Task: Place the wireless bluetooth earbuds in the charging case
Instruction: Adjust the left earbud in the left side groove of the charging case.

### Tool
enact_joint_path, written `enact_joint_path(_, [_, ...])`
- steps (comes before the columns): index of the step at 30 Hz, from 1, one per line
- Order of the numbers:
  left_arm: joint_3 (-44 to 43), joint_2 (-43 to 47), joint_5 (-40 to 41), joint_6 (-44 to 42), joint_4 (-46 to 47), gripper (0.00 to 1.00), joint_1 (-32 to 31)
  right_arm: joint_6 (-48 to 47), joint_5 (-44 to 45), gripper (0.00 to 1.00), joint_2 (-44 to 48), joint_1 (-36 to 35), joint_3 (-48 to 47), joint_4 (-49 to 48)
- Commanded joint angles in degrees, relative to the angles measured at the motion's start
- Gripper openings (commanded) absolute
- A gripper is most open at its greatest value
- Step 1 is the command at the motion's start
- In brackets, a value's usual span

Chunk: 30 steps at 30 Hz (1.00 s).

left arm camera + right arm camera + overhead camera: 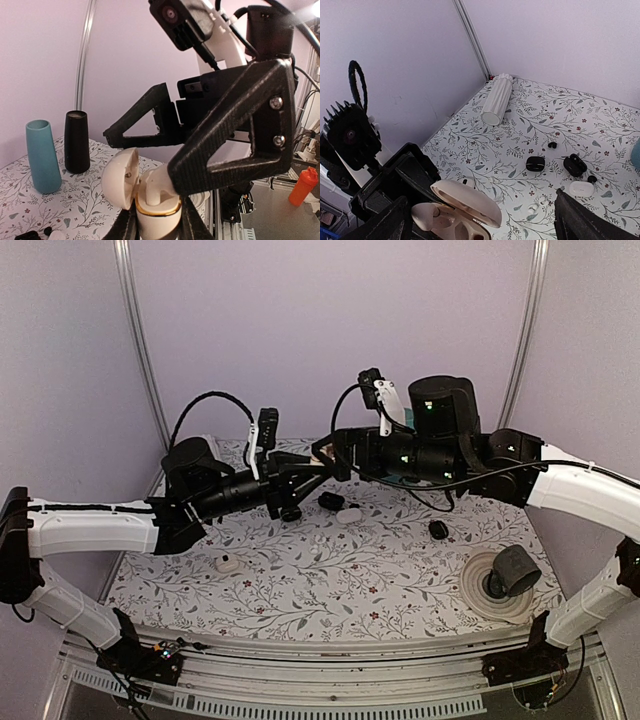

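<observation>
Above the floral desk (300, 580), near its far edge, the left hand (297, 483) is clamped on the open case (155, 215) while the right hand (330, 455), fingers apart, hangs by an earbud (156, 186) in its mouth, which likely needs a gentle straight push.

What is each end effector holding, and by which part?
The left end effector grips the open charging case by its lower body. The right end effector is open, holding nothing; an earbud sits in the case.
</observation>
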State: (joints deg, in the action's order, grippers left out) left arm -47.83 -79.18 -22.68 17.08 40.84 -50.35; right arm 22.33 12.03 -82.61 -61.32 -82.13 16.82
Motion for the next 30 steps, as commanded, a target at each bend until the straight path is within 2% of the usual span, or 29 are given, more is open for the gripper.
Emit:
enact_joint_path(1, [-0.77,1.23,-0.52,-1.0,0.65,0.0,0.69,0.53,0.11,0.99,0.71,0.84,-0.31,1.46])
enact_joint_path(30, [-0.15,1.89,-1.12,-0.5,0.91,0.0,1.35,0.0,-0.36,1.0,4.52,1.16,2.76,1.79])
